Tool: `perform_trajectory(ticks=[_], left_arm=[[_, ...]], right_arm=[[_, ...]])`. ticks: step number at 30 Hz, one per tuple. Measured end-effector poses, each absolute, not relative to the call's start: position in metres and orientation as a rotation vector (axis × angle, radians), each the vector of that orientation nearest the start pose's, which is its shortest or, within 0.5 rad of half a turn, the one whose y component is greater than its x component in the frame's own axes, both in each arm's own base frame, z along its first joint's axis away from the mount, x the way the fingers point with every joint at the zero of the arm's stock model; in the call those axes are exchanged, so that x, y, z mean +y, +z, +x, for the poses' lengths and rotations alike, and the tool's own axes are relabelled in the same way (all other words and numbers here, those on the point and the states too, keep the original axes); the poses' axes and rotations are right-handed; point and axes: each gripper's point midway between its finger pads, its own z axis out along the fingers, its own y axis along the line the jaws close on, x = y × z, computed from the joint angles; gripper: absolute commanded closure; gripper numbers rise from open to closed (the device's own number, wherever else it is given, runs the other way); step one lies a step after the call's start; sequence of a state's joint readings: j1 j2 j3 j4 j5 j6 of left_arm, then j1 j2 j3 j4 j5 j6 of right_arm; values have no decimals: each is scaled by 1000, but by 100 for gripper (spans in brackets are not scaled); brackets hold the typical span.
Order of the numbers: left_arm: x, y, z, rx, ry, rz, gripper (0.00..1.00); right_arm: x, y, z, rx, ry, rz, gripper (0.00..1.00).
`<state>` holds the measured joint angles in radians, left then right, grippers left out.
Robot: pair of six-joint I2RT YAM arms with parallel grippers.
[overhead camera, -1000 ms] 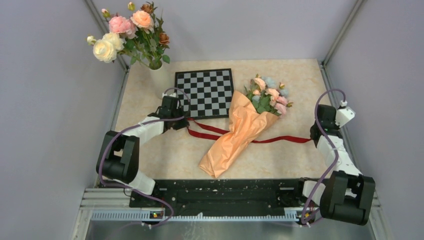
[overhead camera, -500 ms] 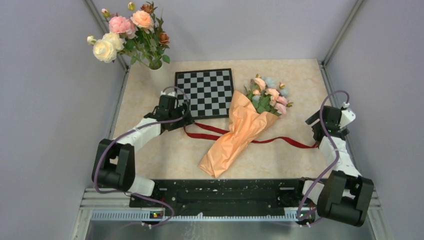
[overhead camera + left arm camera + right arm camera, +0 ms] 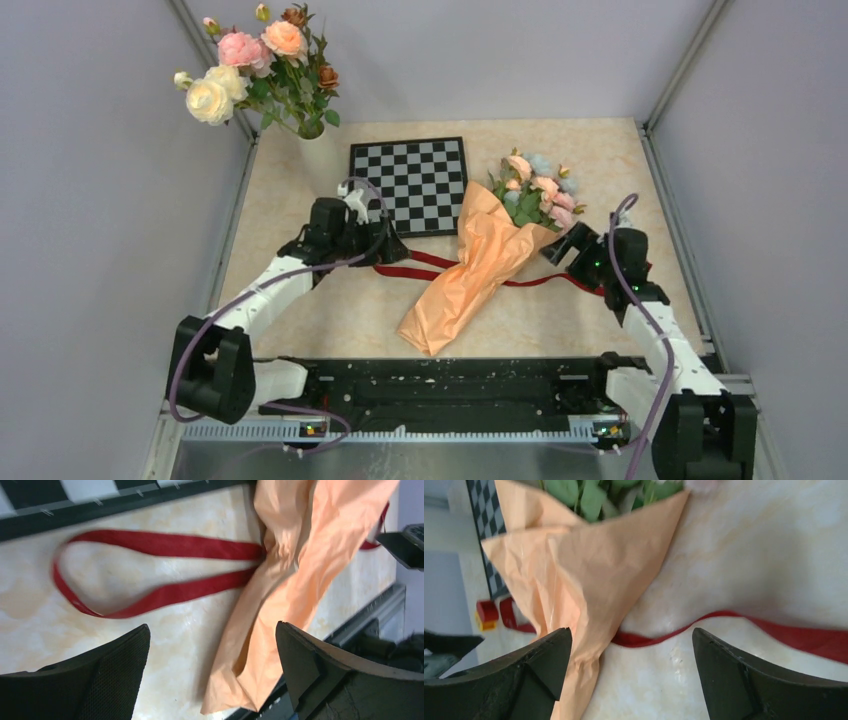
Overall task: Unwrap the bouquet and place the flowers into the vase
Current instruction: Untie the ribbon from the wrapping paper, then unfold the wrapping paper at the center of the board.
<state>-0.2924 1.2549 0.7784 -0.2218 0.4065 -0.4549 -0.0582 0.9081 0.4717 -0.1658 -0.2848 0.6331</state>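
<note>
Peach-orange crinkled paper forms the bouquet, which lies flat near the centre of the marble-pattern table. Its narrow end points toward the arm bases and its wide end toward the far right. The flowers, pale blue and pink-peach with green leaves, project from the wide end, their stems enclosed by the paper. A dark red ribbon emerges from beneath the paper on both sides: on the left it forms 1 loop on the table, on the right it runs as 1 strand toward the right arm. The left gripper sits low over the loop, just beside the near edge of the chessboard; its 2 fingers stand wide apart with nothing between them. The right gripper sits just right of the paper's wide end, above the ribbon strand, its jaws likewise spread wide and empty. The vase stands upright at the far left corner, left of the chessboard and well apart from the bouquet, holding large roses.
</note>
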Motion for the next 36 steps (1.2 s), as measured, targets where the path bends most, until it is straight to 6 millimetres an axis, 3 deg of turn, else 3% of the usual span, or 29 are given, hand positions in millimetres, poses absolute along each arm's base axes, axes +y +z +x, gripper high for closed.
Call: perform_trajectory(ticks=[3, 7, 14, 17, 25, 31, 36], left_arm=[[-193, 113, 270, 2397, -925, 102, 1], [-207, 93, 241, 2463, -995, 173, 1], [-234, 76, 224, 2513, -1114, 274, 4], [-239, 65, 220, 2550, -1124, 289, 22], [-250, 40, 218, 2641, -1140, 295, 76], [-257, 32, 225, 2648, -1150, 286, 95], [-266, 30, 238, 2639, -1157, 264, 99]], right_arm=[[98, 92, 262, 2221, 777, 524, 12], [128, 85, 247, 2261, 885, 466, 16], [139, 82, 261, 2239, 925, 452, 24], [140, 73, 265, 2258, 925, 469, 26], [142, 65, 275, 2267, 920, 491, 48], [140, 62, 282, 2262, 898, 522, 66], [134, 58, 287, 2254, 854, 557, 73]])
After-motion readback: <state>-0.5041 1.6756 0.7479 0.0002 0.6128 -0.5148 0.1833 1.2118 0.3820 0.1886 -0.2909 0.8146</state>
